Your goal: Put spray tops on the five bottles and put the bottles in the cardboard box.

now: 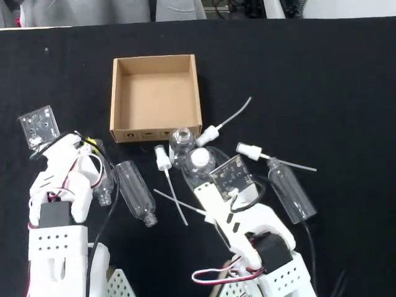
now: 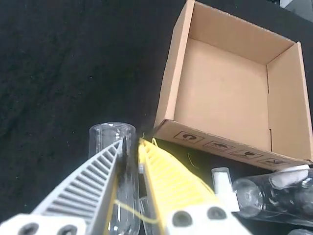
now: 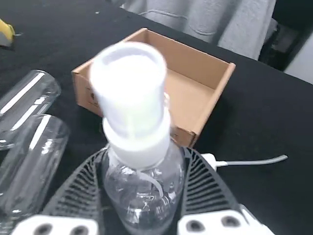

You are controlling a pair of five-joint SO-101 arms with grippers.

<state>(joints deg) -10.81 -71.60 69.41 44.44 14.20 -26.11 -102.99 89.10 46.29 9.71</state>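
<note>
We look down on a black table [image 1: 334, 74] with two white robot arms at its near edge. An open cardboard box [image 1: 156, 98] stands farther back, left of centre. The left claw [image 2: 131, 143] has one grey finger and one yellow finger. It is shut above a clear bottle [image 2: 112, 133], and one end of that bottle pokes out past the fingertips toward the box's near left corner. Just right of this claw a second clear bottle [image 1: 136, 193] lies on its side, with its open neck pointing toward the near edge. The right claw [image 3: 144, 166] has black ribbed fingers and is grasping a capped bottle [image 3: 142, 196] around its body. This bottle wears a white spray top [image 3: 132, 98] and sits close to the box's near right corner. Just beside it, on the far left side, a fourth bottle [image 1: 180, 141] stands near the box's front wall. A fifth bottle [image 1: 291, 189] lies on its side to the right of the right arm. Four loose tops rest on the table. The first loose top [image 1: 163, 158] is just left of the capped bottle, and its thin tube trails toward the near edge. The second loose top [image 1: 210, 133] is beside the box's near right corner, with its tube reaching away to the far right. The third loose top [image 1: 249, 150] lies just beyond the fifth bottle's neck, its tube pointing right. The fourth loose top is partly hidden by the right arm, its tube pointing left. All five bottles are outside the box.
</note>
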